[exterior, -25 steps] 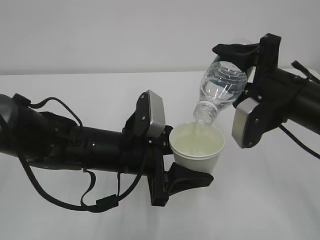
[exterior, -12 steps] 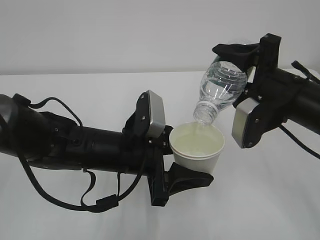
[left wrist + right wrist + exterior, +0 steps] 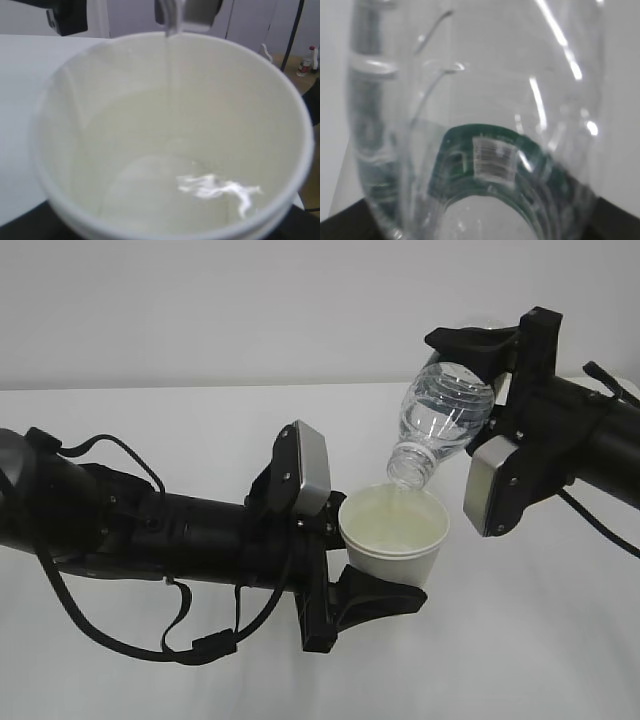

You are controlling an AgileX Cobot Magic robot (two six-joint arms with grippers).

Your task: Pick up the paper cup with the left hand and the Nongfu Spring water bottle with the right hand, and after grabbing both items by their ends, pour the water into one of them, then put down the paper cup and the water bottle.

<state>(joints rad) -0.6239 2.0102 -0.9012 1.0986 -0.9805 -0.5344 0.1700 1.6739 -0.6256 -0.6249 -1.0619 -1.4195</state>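
The white paper cup [image 3: 392, 540] is upright above the table, my left gripper [image 3: 378, 572] shut on its lower part. Two black fingers show, one under and in front of the cup, the other behind its left side. My right gripper [image 3: 478, 375] is shut on the base end of the Nongfu Spring water bottle [image 3: 440, 420]. The bottle is tilted neck down over the cup's rim. In the left wrist view a thin stream of water [image 3: 171, 75] falls into the cup [image 3: 75, 150], and water [image 3: 210, 187] lies in its bottom. The right wrist view is filled by the bottle [image 3: 485, 75] and its green label [image 3: 520, 155].
Both arms hang over a white table [image 3: 520, 640] in front of a plain white wall. The left arm's loose black cables [image 3: 180, 635] dangle below it. Far right in the left wrist view there are a cable and small objects [image 3: 306, 64] beyond the table.
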